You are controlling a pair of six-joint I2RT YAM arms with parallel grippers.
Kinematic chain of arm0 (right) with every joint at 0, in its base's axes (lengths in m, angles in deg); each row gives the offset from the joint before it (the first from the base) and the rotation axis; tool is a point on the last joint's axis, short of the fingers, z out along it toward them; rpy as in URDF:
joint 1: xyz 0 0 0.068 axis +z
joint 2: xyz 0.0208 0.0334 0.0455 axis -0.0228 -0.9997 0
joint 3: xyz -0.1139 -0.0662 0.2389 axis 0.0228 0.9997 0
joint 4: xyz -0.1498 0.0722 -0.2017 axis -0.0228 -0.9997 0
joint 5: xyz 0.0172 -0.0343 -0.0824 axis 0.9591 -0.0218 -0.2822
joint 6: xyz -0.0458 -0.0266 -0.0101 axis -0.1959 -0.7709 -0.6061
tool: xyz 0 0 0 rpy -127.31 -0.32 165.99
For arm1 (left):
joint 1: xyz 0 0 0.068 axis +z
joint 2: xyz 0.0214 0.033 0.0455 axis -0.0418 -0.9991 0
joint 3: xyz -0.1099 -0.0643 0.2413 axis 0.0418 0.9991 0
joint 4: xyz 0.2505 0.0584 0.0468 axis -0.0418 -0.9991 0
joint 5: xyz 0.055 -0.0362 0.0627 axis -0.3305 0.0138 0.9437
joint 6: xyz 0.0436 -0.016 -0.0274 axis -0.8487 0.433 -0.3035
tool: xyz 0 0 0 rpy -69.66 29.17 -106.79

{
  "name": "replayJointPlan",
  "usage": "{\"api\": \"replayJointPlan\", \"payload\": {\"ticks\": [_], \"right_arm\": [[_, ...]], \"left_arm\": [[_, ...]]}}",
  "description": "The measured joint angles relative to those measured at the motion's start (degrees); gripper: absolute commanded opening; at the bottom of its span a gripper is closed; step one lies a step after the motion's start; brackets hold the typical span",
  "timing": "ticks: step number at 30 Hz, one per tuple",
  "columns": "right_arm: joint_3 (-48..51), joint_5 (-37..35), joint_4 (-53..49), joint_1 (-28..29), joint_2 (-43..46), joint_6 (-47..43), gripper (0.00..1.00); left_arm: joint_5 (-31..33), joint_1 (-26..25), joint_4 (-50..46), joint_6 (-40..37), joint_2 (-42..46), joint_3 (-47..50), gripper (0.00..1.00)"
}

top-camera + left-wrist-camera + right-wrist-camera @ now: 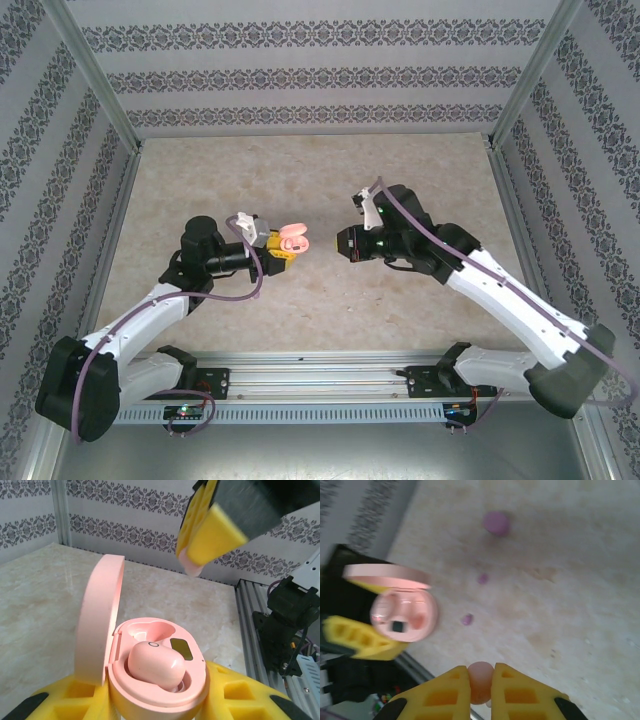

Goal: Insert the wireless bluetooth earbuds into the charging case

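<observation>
Beige table point(320, 300); left claw point(276, 248) clamped on open pink case point(100, 625); right claw point(481, 670) pinching pink earbud point(480, 687), half hidden, blurred

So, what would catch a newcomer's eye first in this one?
The open pink charging case sits in the left gripper, lid raised, with one pink earbud seated inside. Facing it, the right gripper pinches a second pale pink earbud, while two tiny purple buds lie blurred on the table beyond.
</observation>
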Motion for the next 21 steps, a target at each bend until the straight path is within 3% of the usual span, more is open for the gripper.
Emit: {"api": "replayJointPlan", "payload": {"ticks": [11,21], "right_arm": [[-3.6,10.3,5.0,2.6,-5.2,-3.0,0.08],[-6.0,12.2,5.4,3.4,-7.1,-4.9,0.07]], "left_arm": [[-4.0,-0.3,1.5,4.0,-0.4,-1.8,0.16],[-5.7,-0.7,1.7,5.9,-0.4,-2.8,0.16]]}}
